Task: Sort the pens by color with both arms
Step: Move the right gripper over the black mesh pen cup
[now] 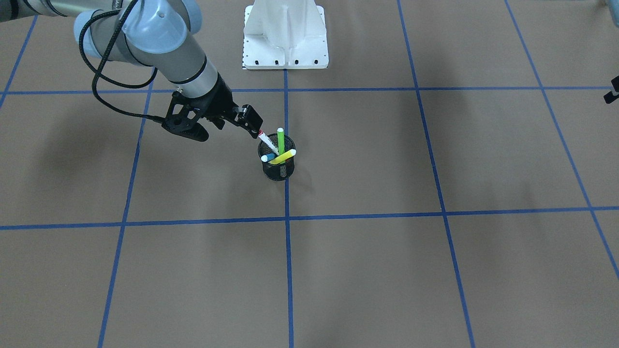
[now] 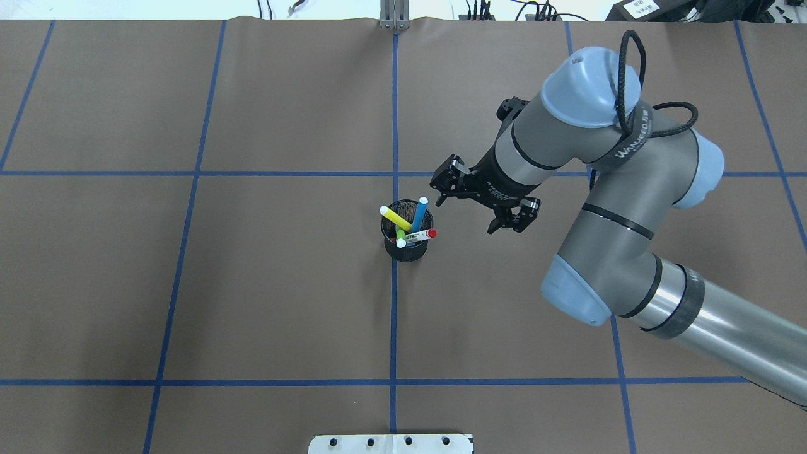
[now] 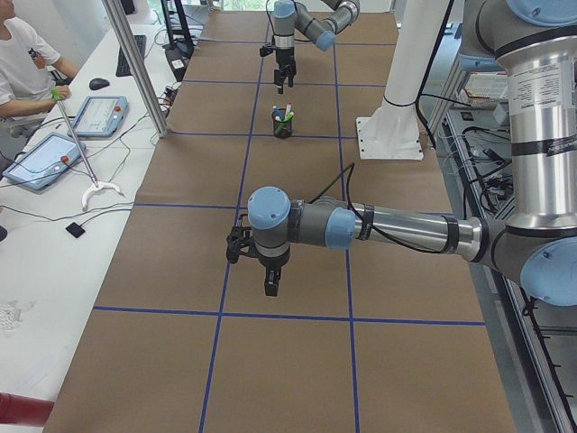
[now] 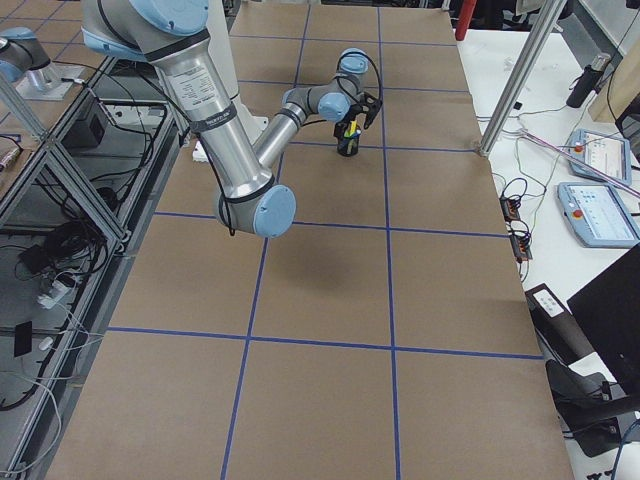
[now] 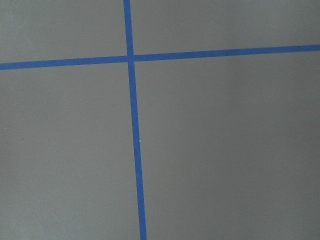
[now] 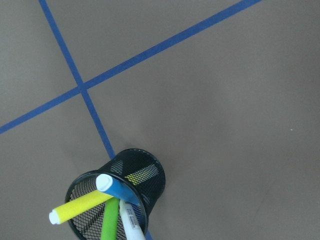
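**Right gripper**: poised just beside and above the black mesh cup, on its right-hand side, fingers pointing toward the rim. The right arm reaches in with its elbow bent and its wrist angled down at the cup.

**Pens:** all four stand tilted inside the cup, fanning out over its rim.
- The yellow pen leans to the far left.
- The blue pen leans toward the gripper, and both of these have white tips.
- The lime green pen stands near the cup's near side.
- The white-bodied pen with red cap lies low across the rim, cap toward the gripper.

**Jaws:** spread wide and empty. One fingertip sits close by the pen tops, seemingly without contact.

**Left gripper**: well apart from the cup, hanging fingers-down from the horizontally stretched left arm. Whether its jaws are parted cannot be told.

**Table**: brown, with blue tape lines, one passing under the cup.
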